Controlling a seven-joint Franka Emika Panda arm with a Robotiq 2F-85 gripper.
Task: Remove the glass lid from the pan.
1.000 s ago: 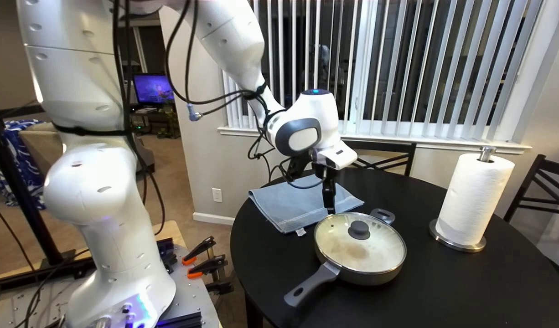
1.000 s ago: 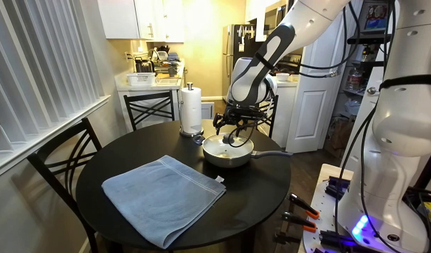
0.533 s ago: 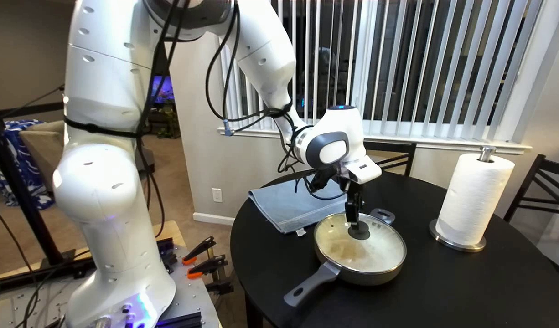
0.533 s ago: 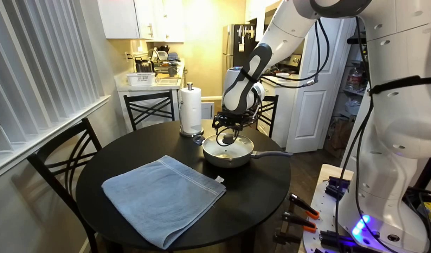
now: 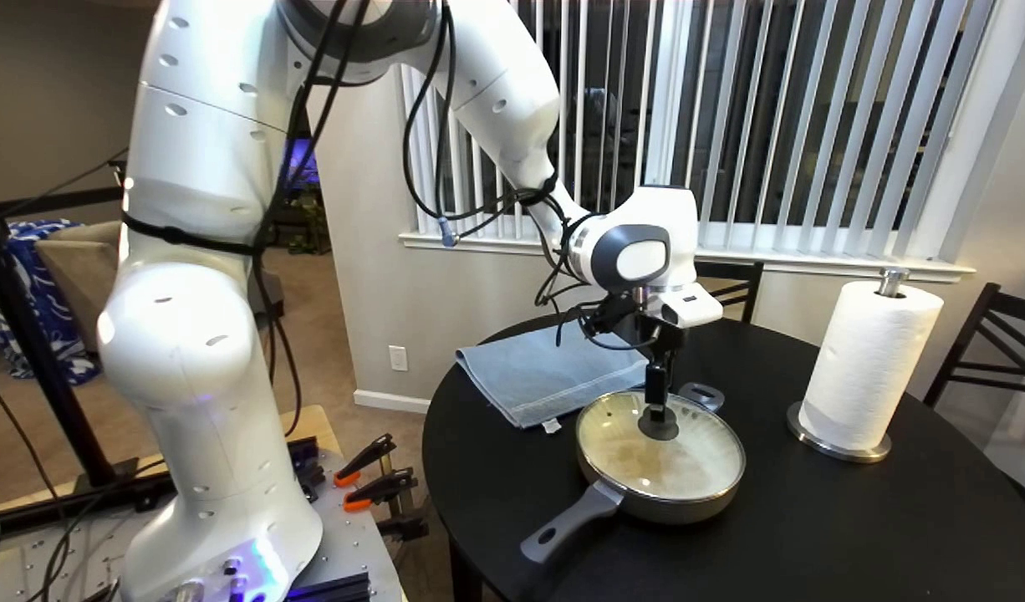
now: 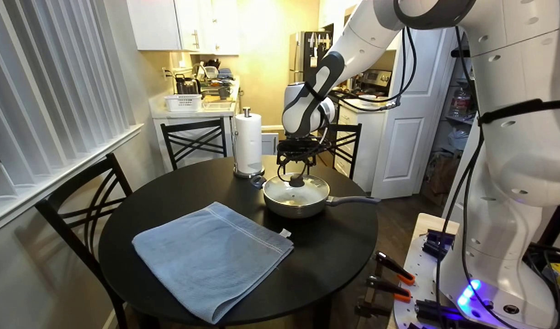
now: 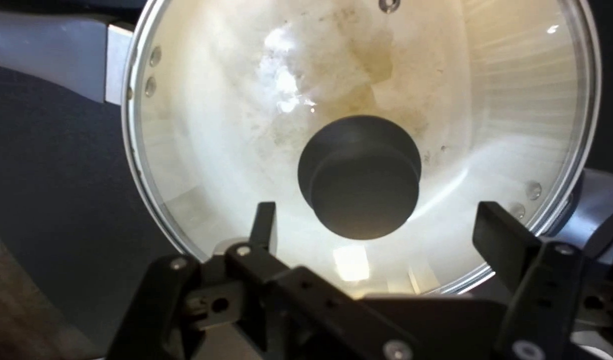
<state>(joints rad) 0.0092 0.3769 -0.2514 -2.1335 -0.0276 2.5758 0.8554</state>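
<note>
The glass lid (image 5: 625, 464) with a metal rim and dark centre knob (image 7: 364, 190) sits on the pan (image 5: 680, 510). The pan is cream inside and grey outside, with its long handle (image 5: 567, 525) pointing to the front left in that exterior view. The pan also shows in an exterior view (image 6: 298, 210), its handle to the right. My gripper (image 7: 376, 220) is open and points down over the lid. In the wrist view its fingers stand on either side of the knob, with a gap on both sides. In an exterior view a finger (image 5: 659, 405) hides part of the knob.
A folded blue-grey cloth (image 6: 211, 260) lies on the round black table (image 6: 335, 256) beside the pan. A paper-towel roll (image 5: 868, 368) stands on the pan's other side. Chairs (image 6: 198, 141) stand round the table. A small loop handle (image 5: 701, 395) sticks out from the pan.
My gripper has moved over the lid's centre and straightened from a tilt to point down, fingers now around the knob's sides. The lid, pan and cloth have not moved.
</note>
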